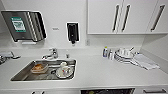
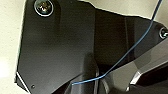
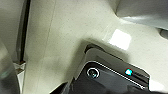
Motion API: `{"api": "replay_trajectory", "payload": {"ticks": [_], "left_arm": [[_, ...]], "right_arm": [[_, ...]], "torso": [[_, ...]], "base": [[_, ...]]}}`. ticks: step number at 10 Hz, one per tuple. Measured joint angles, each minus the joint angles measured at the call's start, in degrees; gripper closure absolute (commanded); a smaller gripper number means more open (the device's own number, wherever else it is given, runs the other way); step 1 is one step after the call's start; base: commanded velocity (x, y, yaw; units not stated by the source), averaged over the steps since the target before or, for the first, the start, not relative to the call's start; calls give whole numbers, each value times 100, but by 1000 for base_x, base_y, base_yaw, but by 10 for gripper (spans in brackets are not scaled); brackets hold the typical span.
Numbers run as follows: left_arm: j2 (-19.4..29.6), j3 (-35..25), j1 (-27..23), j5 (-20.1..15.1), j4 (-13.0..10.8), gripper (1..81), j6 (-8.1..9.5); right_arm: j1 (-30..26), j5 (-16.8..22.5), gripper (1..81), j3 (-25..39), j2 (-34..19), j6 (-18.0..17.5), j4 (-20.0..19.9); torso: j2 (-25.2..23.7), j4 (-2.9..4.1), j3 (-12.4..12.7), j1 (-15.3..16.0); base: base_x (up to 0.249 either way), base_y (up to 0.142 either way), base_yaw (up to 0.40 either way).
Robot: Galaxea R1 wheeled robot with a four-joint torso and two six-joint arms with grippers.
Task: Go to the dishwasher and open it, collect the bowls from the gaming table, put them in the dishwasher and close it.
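We face the white counter (image 1: 100, 72) with its steel sink (image 1: 25, 75); below its edge the dark dishwasher (image 1: 107, 91) gapes. We cannot tell our grippers' state.

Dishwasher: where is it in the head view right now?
The dishwasher sits at the bottom edge of the head view, right of centre, below the white counter and to the right of the sink.

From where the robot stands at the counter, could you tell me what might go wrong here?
The dishwasher shows as a dark opening at the counter's front edge, very close below the robot, so driving forward might knock it. The stacked dishes and cloth crowd the counter to the right, and the sink already holds crockery, so a swinging arm could topple something.
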State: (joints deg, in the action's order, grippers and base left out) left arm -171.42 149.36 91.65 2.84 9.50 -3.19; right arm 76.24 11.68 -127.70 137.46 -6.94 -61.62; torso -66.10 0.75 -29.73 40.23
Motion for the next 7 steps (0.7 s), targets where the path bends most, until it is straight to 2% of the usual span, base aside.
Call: {"api": "replay_trajectory", "payload": {"ticks": [2, 4, 7], "left_arm": [[1, 0, 28, -9, 0, 10, 0], [0, 0, 41, -158, 0, 10, 0], [0, 0, 46, -243, -2, 10, -2]], "right_arm": [[-33, 265, 10, 74, -80, -122, -334], [-151, 513, 10, 156, -146, -102, -378], [-731, 686, 10, 892, -500, -33, -461]], "torso": [[-359, 0, 2, 221], [-444, 0, 4, 273], [-446, 0, 4, 269]], "base": [[0, 0, 0], [0, 0, 0], [0, 0, 0]]}}
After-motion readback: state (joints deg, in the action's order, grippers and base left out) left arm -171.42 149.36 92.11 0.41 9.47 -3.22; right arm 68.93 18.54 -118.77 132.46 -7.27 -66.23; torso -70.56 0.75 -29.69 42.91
